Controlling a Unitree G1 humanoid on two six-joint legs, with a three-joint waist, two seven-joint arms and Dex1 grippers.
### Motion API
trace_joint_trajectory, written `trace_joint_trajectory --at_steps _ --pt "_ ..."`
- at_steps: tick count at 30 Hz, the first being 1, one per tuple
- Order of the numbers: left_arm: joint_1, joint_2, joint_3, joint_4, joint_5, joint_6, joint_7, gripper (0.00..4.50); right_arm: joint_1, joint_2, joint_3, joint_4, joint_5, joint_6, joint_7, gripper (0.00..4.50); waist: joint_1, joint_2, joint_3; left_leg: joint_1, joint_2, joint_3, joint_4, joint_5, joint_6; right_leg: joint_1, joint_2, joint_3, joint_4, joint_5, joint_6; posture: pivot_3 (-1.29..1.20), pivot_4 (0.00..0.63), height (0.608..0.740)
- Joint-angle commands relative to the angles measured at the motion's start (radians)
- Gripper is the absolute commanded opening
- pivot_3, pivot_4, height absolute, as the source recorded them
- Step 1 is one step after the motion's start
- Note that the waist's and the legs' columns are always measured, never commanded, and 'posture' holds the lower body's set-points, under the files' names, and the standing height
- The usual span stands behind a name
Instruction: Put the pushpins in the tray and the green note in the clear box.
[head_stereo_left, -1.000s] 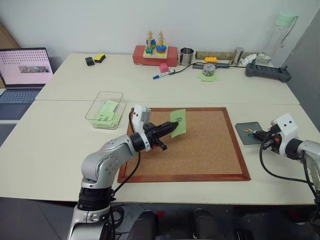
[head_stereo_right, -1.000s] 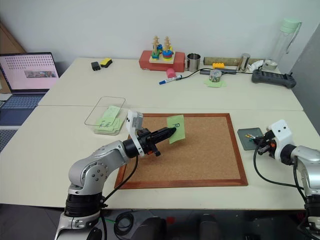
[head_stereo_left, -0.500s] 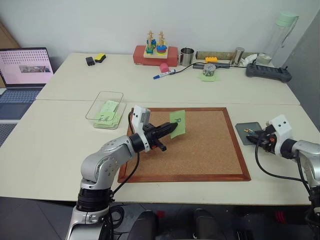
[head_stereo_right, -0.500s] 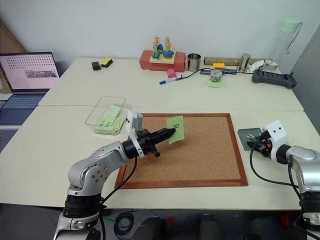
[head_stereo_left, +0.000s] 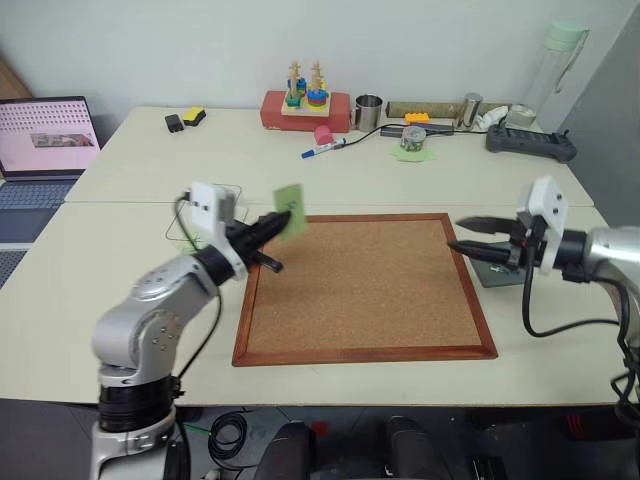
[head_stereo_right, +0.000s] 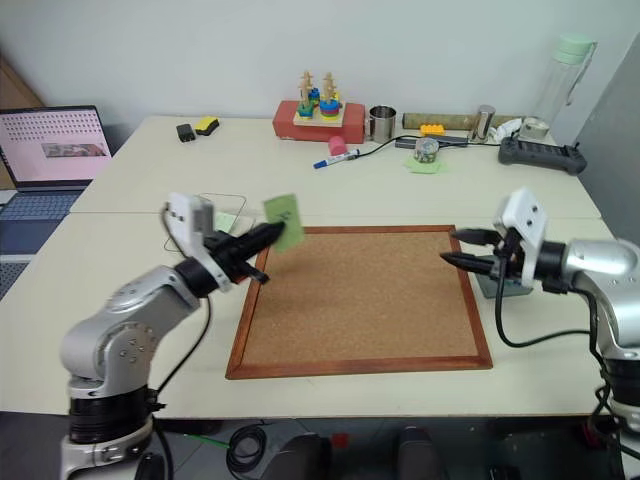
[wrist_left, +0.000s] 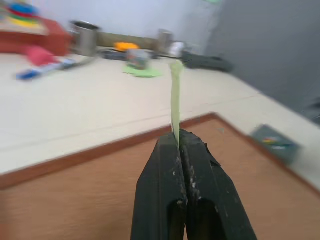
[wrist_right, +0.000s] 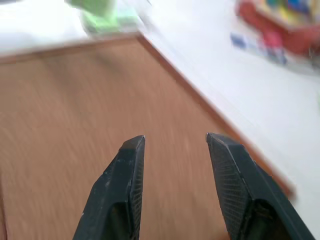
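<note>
I am carrying the green note (head_stereo_left: 290, 198), pinched in my left pincer (head_stereo_left: 272, 226), off the corkboard (head_stereo_left: 365, 285) toward the clear box (head_stereo_left: 180, 228) beside it, while my empty right pincer (head_stereo_left: 462, 235) is spreading and lifting away from the tray (head_stereo_left: 497, 275).

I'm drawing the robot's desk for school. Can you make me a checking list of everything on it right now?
Surface: pale tables with a wood-framed corkboard on top.
Job's things: green note held up in the air; clear box behind the left arm; tray beside the corkboard, pushpins too small to tell.
Clutter: stacking toy, metal cup, marker, bottle.
Grippers: left gripper pinching the note; right gripper open, nothing between its fingers.
Cables: black cords along both arms.
Surroundings: laptop, white wall.
</note>
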Motion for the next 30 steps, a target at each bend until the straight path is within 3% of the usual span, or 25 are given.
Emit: trace_joint_trajectory --at_steps 1,8,12,19,30 --pt "-0.051 0.093 0.046 0.061 0.121 -0.094 0.048 0.00 -0.121 0.024 0.032 -0.034 0.050 0.047 0.010 2.01 0.006 -0.001 0.000 -0.001 0.000 -0.001 0.000 0.000 0.000 0.000 0.000 0.000 -0.001 0.002 -0.003 0.00 0.150 0.740" --pt "-0.122 0.176 0.029 0.271 0.295 -0.193 0.128 0.00 -0.203 0.077 0.084 -0.048 0.099 0.107 0.030 2.01 0.014 -0.001 0.001 -0.006 -0.001 -0.003 0.000 0.000 0.000 -0.004 -0.001 -0.002 -0.001 0.002 -0.004 0.00 0.150 0.740" --pt "-0.154 0.175 0.000 0.376 0.347 -0.223 0.132 0.00 -0.191 0.080 0.097 -0.058 0.096 0.107 0.028 2.01 0.013 -0.001 0.001 -0.016 -0.001 -0.003 0.001 0.001 -0.003 -0.017 -0.001 -0.001 0.003 0.003 -0.004 0.00 0.150 0.740" --pt "-0.196 0.148 -0.009 0.470 0.368 -0.263 0.122 0.00 -0.173 0.080 0.102 -0.090 0.104 0.116 0.017 2.01 0.012 -0.001 0.001 -0.016 -0.001 -0.001 0.001 0.000 -0.001 -0.017 -0.001 -0.001 0.002 0.003 -0.004 0.00 0.150 0.740" --pt "-0.185 0.164 0.005 0.423 0.352 -0.235 0.082 2.08 -0.163 0.079 0.096 -0.103 0.102 0.128 0.009 2.06 0.011 -0.001 0.001 -0.016 -0.001 -0.001 0.001 0.000 -0.001 -0.017 -0.001 -0.001 0.003 0.003 -0.004 0.00 0.150 0.740"
